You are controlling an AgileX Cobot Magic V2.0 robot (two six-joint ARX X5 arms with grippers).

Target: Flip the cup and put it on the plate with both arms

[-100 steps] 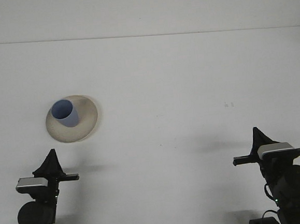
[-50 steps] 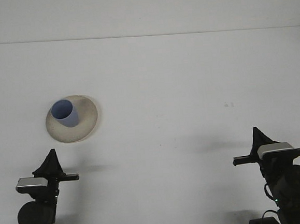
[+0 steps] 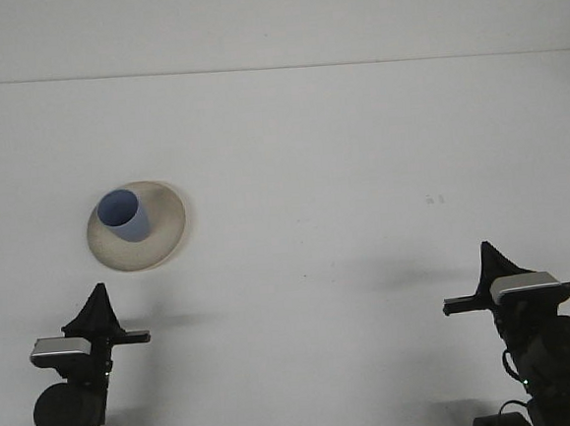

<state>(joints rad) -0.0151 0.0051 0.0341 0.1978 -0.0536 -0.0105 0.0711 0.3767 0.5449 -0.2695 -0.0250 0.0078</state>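
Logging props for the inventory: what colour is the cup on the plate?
The cup is light blue, standing on the cream plate; the front view shows it.

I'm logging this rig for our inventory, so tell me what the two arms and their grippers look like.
Both arms are black with rounded joint housings. The left gripper and right gripper each end in a dark, pointed, triangular shape, with a light grey box and a thin black crossbar below. A thin black cable curls beside the right arm's base. No markings are legible.

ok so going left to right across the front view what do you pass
left gripper → blue cup, standing on the cream plate → small dark marks on the table → right gripper
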